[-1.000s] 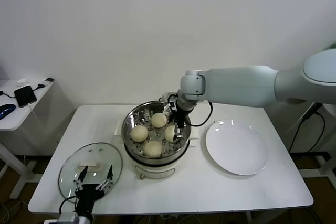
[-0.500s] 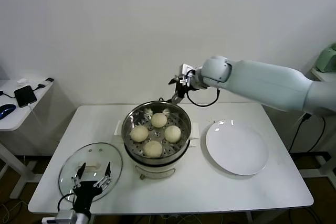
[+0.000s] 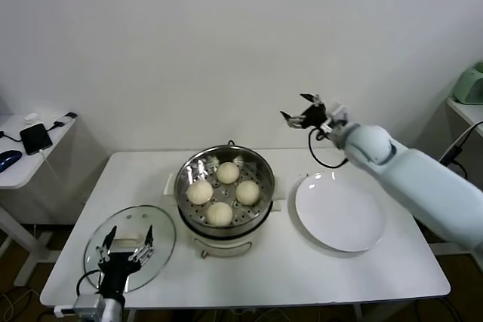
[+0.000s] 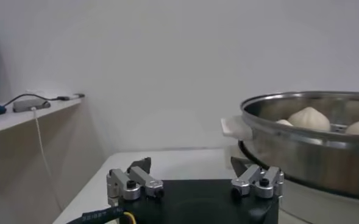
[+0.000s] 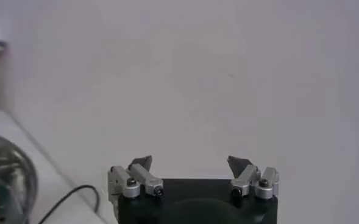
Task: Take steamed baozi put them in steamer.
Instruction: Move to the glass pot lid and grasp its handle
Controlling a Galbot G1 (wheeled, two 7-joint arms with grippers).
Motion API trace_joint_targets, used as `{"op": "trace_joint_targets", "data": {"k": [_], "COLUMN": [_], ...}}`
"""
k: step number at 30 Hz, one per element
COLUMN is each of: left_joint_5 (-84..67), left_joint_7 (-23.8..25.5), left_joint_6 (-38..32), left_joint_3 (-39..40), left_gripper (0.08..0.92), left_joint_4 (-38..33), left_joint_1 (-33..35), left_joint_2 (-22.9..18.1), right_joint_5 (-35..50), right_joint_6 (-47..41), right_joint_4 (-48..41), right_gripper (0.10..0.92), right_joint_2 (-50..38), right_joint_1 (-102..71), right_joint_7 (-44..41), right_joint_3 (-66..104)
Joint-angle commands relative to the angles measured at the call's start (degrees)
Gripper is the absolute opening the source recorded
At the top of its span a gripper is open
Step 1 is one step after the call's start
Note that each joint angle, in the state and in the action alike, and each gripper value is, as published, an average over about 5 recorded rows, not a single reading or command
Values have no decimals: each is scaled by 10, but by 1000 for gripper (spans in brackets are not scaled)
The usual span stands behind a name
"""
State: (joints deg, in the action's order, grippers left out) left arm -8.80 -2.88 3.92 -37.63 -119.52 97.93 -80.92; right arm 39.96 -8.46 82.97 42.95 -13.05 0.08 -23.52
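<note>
Head view: four steamed baozi sit in one steamer.

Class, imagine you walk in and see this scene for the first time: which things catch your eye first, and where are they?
The shiny steamer at the table's middle stands out, with four baozi on its perforated tray. To its right lies an empty white plate; above it the right tool hangs open in the air. At the front left, the left tool hovers open over a glass lid.

Table viewed from above by the head camera, steamer seen low and close by the left wrist camera and shared with the head view, blank wall faced by the right wrist camera
</note>
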Motion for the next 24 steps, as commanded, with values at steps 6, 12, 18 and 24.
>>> {"op": "trace_joint_targets", "data": {"k": [6, 12, 18, 24], "left_joint_5": [40, 183, 401, 642], "left_joint_7": [-18, -65, -159, -255], "left_joint_6": [-26, -77, -122, -129], "left_joint_3": [-9, -19, -34, -36], "left_gripper": [823, 823, 823, 823], "left_joint_4": [15, 41, 79, 160], "left_joint_1": [-9, -14, -16, 3], "left_joint_2": [-3, 8, 29, 75], "right_joint_5": [-229, -249, -270, -279], "right_joint_6": [180, 233, 204, 187], "right_joint_4": [31, 47, 78, 94], "right_gripper": [823, 823, 823, 823], "right_joint_2": [157, 256, 323, 341], "right_joint_1": [-550, -610, -660, -693], "right_joint_7": [-9, -35, -34, -32], "right_joint_3": [543, 562, 573, 568]}}
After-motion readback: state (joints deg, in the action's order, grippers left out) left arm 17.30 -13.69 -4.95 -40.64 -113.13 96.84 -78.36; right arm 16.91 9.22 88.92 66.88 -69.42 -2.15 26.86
